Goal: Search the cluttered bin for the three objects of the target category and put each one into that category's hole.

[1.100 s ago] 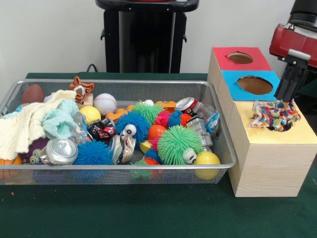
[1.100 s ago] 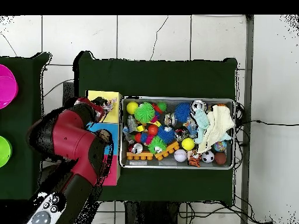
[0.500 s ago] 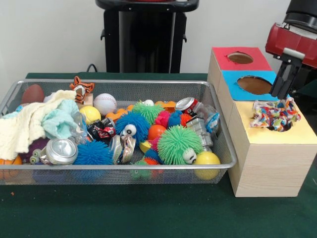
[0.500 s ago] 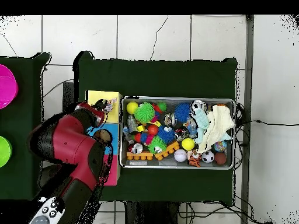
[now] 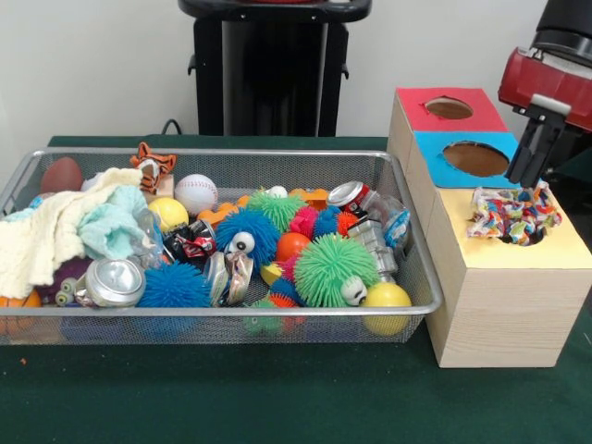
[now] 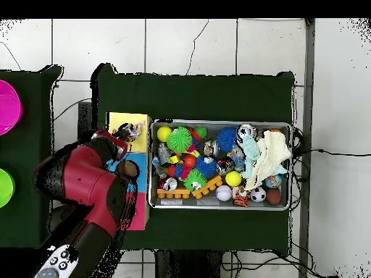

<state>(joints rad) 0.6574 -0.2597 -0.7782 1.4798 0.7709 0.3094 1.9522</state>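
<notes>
- Front view, far left of the gripper (image 5: 530, 166): the wire bin (image 5: 277, 319) remains full of spiky balls, crushed cans, a baseball (image 5: 195, 193) and cloths.
- Just below the gripper: a multicoloured crinkled wrapper (image 5: 511, 215) sits bunched at the rim of the yellow hole (image 5: 525, 237), not fully dropped in.
- Judgement: one item is delivered at most; the other target items are unretrieved.
- Gripper: raised above the yellow-topped section, holding nothing visible; whether its fingers are spread or pressed together cannot be determined.
</notes>
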